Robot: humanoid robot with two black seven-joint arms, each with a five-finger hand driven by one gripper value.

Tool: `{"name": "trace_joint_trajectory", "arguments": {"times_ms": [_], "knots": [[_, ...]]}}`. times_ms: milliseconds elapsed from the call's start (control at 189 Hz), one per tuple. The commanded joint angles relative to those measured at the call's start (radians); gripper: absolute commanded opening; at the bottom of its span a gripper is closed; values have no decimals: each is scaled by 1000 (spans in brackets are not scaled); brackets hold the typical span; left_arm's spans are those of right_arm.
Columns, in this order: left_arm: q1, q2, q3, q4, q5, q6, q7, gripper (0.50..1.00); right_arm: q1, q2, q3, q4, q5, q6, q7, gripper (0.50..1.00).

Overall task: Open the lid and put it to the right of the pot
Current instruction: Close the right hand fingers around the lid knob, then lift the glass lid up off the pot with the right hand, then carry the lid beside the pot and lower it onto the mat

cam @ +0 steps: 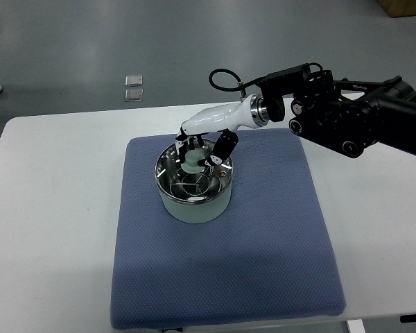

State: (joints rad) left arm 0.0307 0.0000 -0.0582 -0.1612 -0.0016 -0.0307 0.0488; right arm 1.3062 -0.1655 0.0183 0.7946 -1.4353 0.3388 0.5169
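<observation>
A pale green pot (194, 207) stands on the left rear part of a blue mat (277, 229). A glass lid (194, 184) with a metal rim sits on the pot, level. My right hand (202, 154), white with dark fingertips, comes in from the right and reaches down over the lid's pale knob (192, 164). Its fingers (185, 143) are on the far side of the knob and the thumb (223, 147) on the right side, closed around it. The left arm does not show.
The mat lies on a white table (48, 208). Bare mat stretches to the right of and in front of the pot. My black right forearm (347, 118) hangs over the table's far right. Two small clear packets (133, 87) lie on the floor beyond.
</observation>
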Motion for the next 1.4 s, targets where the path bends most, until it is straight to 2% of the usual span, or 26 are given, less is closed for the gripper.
{"name": "trace_joint_trajectory", "arguments": {"times_ms": [0,349,1025,1151,1394], "knots": [[0,0,0,0,0,0,0,1000,-2,-3,3,0,0,-4,3,500],[0,0,0,5,0,2,0,1000,4,-17,15,0,10,-18,28,500],[0,0,1,6,0,0,-6,1000,76,-38,22,11,23,20,37,500],[0,0,1,8,0,0,-6,1000,90,-111,22,25,23,48,54,500],[0,0,1,8,0,0,-6,1000,76,-221,18,43,23,49,72,500]]}}
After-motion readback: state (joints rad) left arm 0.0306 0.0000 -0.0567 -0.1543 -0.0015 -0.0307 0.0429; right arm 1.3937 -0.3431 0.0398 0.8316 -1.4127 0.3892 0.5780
